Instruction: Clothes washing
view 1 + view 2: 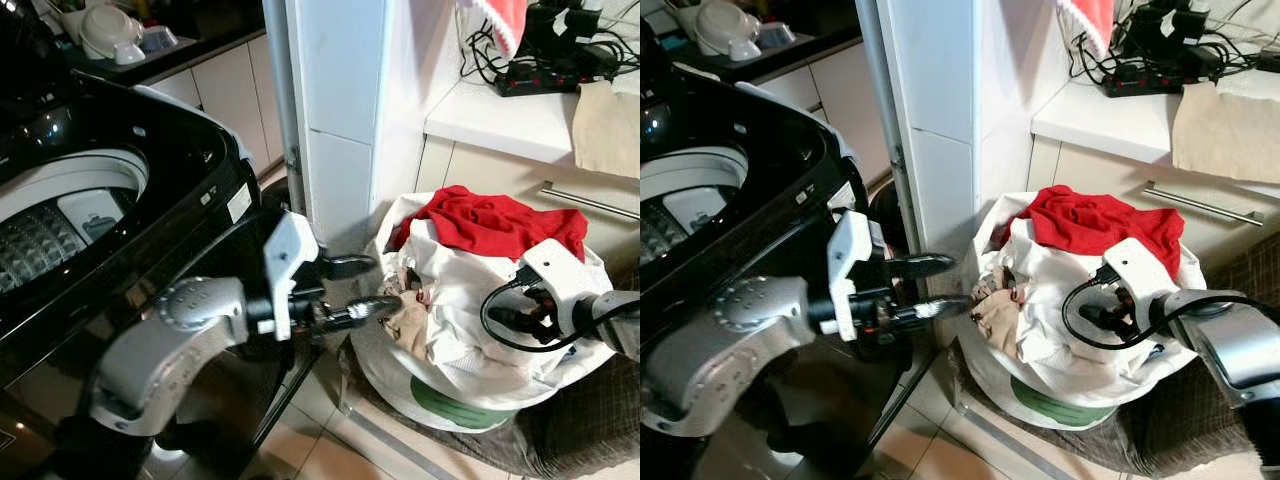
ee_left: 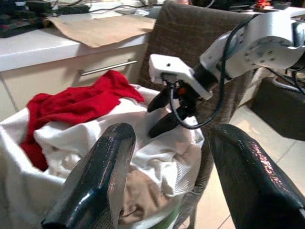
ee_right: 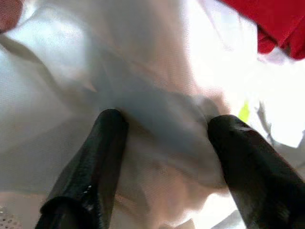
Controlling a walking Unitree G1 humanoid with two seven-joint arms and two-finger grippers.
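Left gripper [image 1: 362, 287]: mid-frame in the left eye view, reaching out from the silver arm toward the basket, fingers spread wide and holding nothing; the lower fingertip sits right at the beige cloth on the basket's near edge.
Right gripper [image 3: 164, 143]: down in the laundry at the right of the left eye view, fingers parted with white fabric bunched between them; the wrist camera shows cloth pressed up against both pads, but no firm pinch can be made out.
Laundry basket [image 1: 440, 400]: lower centre-right, white with a green patch low on its side, heaped full, standing on a brown fabric-covered chair [image 1: 580, 430].
Red garment [image 1: 490, 220]: draped over the top of the pile, upper part of the basket.
White clothes [image 1: 470, 300]: filling the basket under and in front of the red one.
Beige cloth [image 1: 408, 318]: on the basket's left side.
Washing machine [image 1: 110, 200]: left of the frame, black, lid up, drum open.
White pillar [image 1: 340, 100]: top centre, between machine and basket.
Counter [image 1: 510, 115]: upper right, with a power strip [image 1: 545, 75] and cables.
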